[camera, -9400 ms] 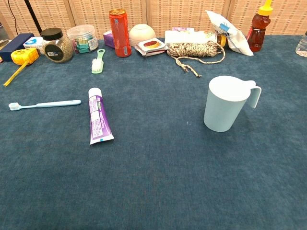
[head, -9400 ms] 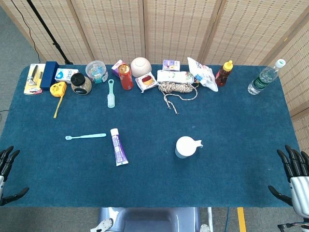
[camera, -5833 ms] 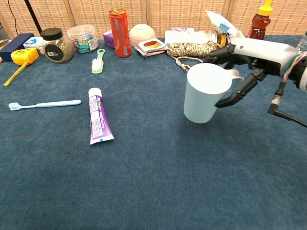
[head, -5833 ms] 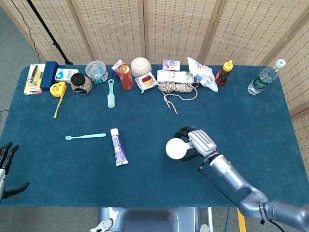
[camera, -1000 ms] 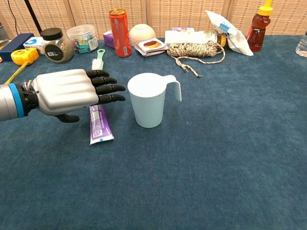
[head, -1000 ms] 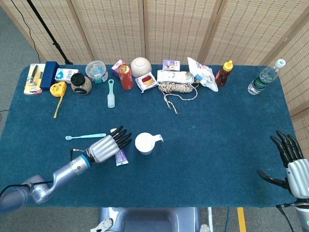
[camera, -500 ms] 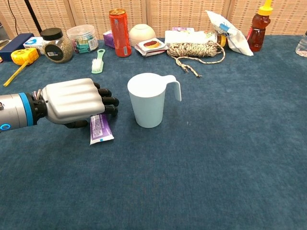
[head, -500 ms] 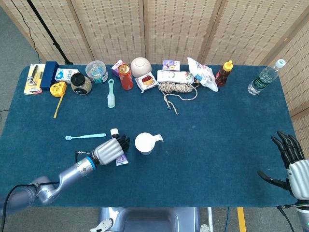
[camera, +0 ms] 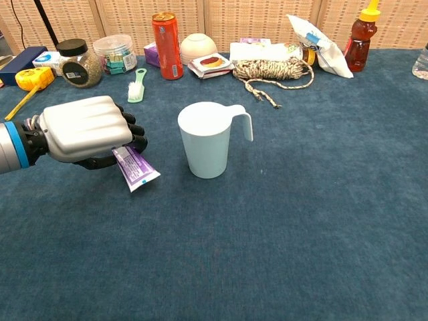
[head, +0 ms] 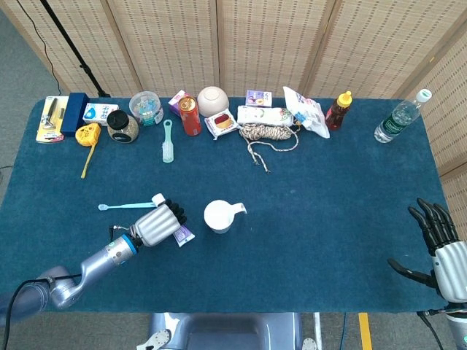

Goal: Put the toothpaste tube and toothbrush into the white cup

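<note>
Chest view: one toothpaste tube in left hand, one white cup

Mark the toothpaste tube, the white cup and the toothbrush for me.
toothpaste tube (camera: 138,172), chest view, on the purple body below the left robot hand (camera: 85,129).
white cup (camera: 207,150), chest view, on its outer wall.
toothbrush (head: 120,206), head view, on the handle.

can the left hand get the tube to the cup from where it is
Probably yes. The left hand grips the tube just left of the cup, whose mouth is open, and nothing stands between them.
</note>
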Controlling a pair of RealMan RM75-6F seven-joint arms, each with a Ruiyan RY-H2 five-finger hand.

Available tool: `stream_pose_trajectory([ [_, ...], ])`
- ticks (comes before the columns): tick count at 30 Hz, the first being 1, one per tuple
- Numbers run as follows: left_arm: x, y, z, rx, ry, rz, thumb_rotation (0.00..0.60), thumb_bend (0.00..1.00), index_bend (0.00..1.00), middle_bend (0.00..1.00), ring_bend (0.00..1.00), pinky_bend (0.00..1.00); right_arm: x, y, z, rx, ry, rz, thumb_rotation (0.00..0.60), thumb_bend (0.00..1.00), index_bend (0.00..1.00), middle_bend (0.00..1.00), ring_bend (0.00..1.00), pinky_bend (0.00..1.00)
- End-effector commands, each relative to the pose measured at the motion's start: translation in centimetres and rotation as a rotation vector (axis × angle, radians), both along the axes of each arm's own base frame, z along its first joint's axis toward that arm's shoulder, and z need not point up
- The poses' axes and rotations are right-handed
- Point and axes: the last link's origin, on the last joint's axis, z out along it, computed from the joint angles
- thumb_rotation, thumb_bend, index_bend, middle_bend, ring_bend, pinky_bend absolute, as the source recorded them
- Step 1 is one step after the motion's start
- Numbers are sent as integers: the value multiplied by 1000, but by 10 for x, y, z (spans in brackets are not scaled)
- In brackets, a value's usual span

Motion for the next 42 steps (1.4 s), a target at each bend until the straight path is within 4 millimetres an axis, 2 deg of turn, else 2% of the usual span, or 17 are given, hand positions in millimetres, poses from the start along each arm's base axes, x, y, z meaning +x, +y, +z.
stream_pose_trajectory([
  [1, -4, 1, 6, 8, -18, 10, 600, 394, 554, 436, 404, 515, 0, 0, 0, 0, 0, 1, 600, 0, 0, 0, 0, 0],
  [6, -4, 3, 19, 26, -82, 22, 600, 393, 554, 437, 404, 515, 1, 1, -1, 5, 3, 1, 600, 0, 0, 0, 0, 0],
  [10, -1, 5, 40, 34, -204, 59, 600, 392, 554, 437, 405, 515, 1, 1, -2, 9, 6, 3, 600, 0, 0, 0, 0, 0],
  [18, 12, 2, 104, 8, -645, 174, 600, 375, 554, 437, 406, 515, 2, 1, -4, 13, 8, -1, 600, 0, 0, 0, 0, 0],
  [21, 23, 0, 121, -55, -870, 232, 600, 370, 554, 437, 406, 515, 3, 1, -5, 16, 10, 2, 600, 0, 0, 0, 0, 0],
  [23, 29, -2, 123, -111, -990, 279, 600, 369, 554, 437, 405, 515, 3, 1, -6, 18, 12, 3, 600, 0, 0, 0, 0, 0],
  [26, 41, -5, 119, -224, -1146, 367, 600, 367, 555, 436, 400, 507, 4, 1, -7, 23, 15, 4, 600, 0, 0, 0, 0, 0],
  [31, 59, -11, 98, -375, -1266, 490, 600, 362, 557, 434, 399, 493, 4, 1, -9, 25, 18, 3, 600, 0, 0, 0, 0, 0],
  [39, 94, -12, 47, -540, -1385, 672, 600, 358, 556, 434, 398, 485, 3, -1, -12, 36, 24, -2, 600, 0, 0, 0, 0, 0],
  [42, 113, -11, 21, -594, -1411, 729, 600, 354, 555, 433, 396, 484, 2, -2, -12, 41, 24, -8, 600, 0, 0, 0, 0, 0],
])
